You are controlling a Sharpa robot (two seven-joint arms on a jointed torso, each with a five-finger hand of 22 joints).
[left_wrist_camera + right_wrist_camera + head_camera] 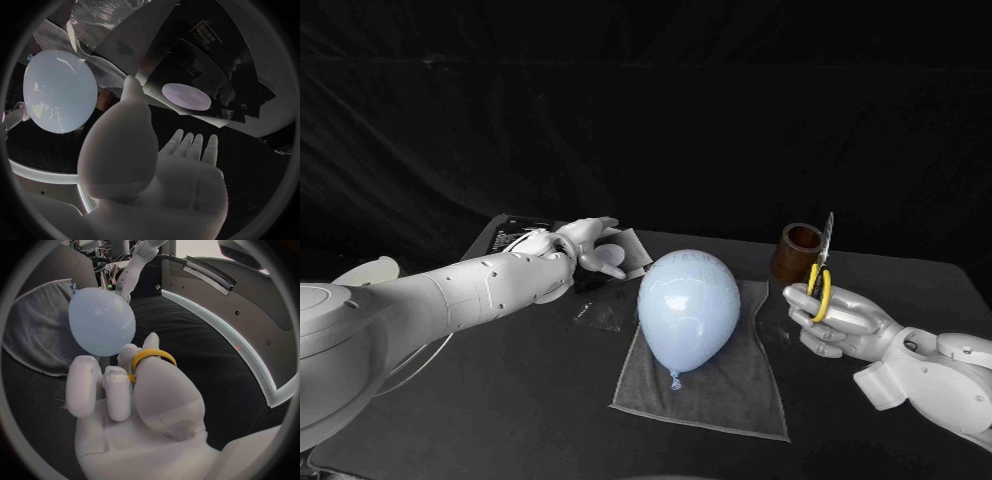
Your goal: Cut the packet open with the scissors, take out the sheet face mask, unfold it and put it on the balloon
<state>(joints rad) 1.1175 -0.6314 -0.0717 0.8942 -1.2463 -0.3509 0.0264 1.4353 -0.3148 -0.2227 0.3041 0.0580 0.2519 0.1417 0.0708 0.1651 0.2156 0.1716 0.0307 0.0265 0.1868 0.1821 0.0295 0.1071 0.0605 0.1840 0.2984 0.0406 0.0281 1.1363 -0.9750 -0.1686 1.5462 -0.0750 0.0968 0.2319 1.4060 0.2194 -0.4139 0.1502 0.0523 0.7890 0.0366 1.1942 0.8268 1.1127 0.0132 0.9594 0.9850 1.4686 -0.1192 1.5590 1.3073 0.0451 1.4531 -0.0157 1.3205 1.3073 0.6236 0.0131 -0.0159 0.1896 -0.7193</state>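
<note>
No step complete, seemingly: dark packet point(632, 250) with pale oval print uncut at far left of black counter point(502, 400), left robot hand point(574, 248) at its edge, grip unclear; yellow-handled scissors point(822, 265) gripped upright in right robot hand point(841, 320); pale blue balloon point(687, 305) bare on grey towel point(718, 400).

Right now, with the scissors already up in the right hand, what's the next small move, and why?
Probably close the fingers of the left hand on the packet and lift it toward the scissors. The right hand holds them, blades up, beside the balloon, while the packet sits at the left hand and I cannot tell whether it is gripped.
</note>
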